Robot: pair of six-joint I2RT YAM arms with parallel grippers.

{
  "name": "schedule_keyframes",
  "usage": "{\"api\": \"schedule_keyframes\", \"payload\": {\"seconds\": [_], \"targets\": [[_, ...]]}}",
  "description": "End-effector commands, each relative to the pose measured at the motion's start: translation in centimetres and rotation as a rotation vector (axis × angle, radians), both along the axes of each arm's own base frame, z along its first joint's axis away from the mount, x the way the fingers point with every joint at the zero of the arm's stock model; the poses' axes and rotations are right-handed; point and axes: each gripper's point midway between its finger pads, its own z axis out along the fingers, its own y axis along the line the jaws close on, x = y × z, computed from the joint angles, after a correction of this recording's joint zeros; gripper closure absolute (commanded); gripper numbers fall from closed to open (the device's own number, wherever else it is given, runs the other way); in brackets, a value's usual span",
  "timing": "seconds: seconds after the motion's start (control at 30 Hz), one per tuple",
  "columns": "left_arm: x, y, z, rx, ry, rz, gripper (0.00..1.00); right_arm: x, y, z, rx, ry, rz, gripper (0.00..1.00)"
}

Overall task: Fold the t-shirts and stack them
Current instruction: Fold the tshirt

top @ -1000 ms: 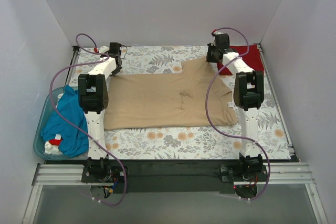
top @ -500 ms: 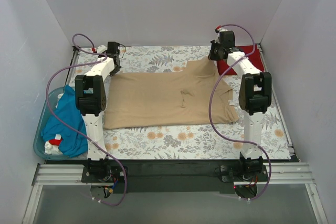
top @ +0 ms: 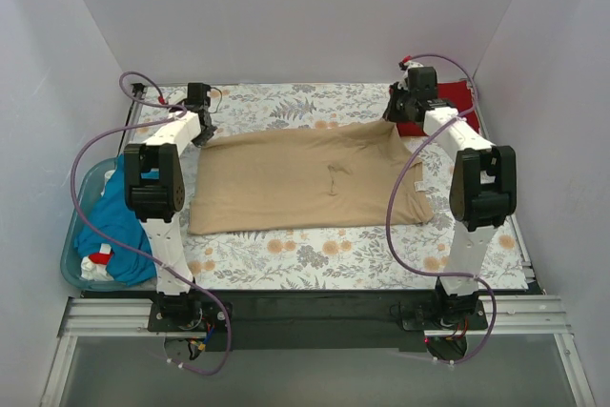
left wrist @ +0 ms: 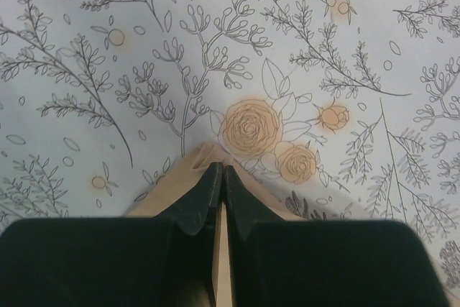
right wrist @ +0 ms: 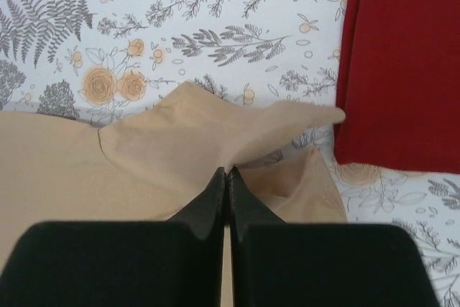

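Note:
The tan t-shirt (top: 295, 178) lies spread across the floral tablecloth. My left gripper (top: 202, 127) is shut on its far left corner, seen in the left wrist view (left wrist: 220, 171) with tan cloth (left wrist: 172, 185) pinched between the jaws. My right gripper (top: 398, 113) is shut on the far right edge; the right wrist view (right wrist: 228, 171) shows tan cloth (right wrist: 187, 131) lifted in a peak. The dark red t-shirt (top: 446, 102) lies folded at the far right, also in the right wrist view (right wrist: 402, 62). The teal blue t-shirt (top: 119, 221) sits in the tub at the left.
The light blue plastic tub (top: 72, 264) stands at the table's left edge and also holds a white and red item (top: 99, 261). White walls close in the back and sides. The grey-and-orange floral tablecloth (top: 315, 259) covers the table.
Both grippers have moved up and slightly outward, pulling the tan shirt's far edge taut and wider. The shirt's right part is still folded up.

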Motion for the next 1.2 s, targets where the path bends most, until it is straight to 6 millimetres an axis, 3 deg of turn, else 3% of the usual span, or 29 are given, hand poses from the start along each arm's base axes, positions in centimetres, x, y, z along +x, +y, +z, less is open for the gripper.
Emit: {"api": "schedule_keyframes", "payload": {"seconds": [0.0,0.13,0.27,0.5,0.63,0.67,0.83,1.17], "targets": [[-0.2,0.1,4.6,-0.046,-0.115,0.026,1.0,-0.9,-0.3,3.3,0.035,-0.078,-0.026,0.99],[-1.6,-0.3,4.2,-0.093,-0.108,0.035,1.0,-3.3,-0.5,3.1,0.055,-0.057,-0.038,0.99],[-3.6,-0.6,3.2,-0.13,-0.082,0.052,1.0,-5.9,-0.7,1.4,0.074,-0.001,-0.055,0.99],[-5.6,-0.4,3.5,-0.176,-0.095,0.074,1.0,-8.6,-1.1,0.7,0.091,0.033,-0.086,0.99],[-6.6,-0.5,4.1,-0.183,-0.105,0.072,1.0,-9.7,-1.5,1.0,0.093,0.028,-0.104,0.99],[-6.9,0.8,4.1,-0.184,-0.106,0.101,1.0,-9.9,-1.6,0.9,0.091,0.031,-0.111,0.99],[-8.0,1.6,3.6,-0.182,-0.091,0.118,1.0,-11.2,-2.0,0.8,0.091,0.036,-0.126,0.99],[-8.1,2.6,4.2,-0.202,-0.105,0.127,1.0,-12.2,-2.3,1.6,0.105,0.026,-0.136,0.99]]}}
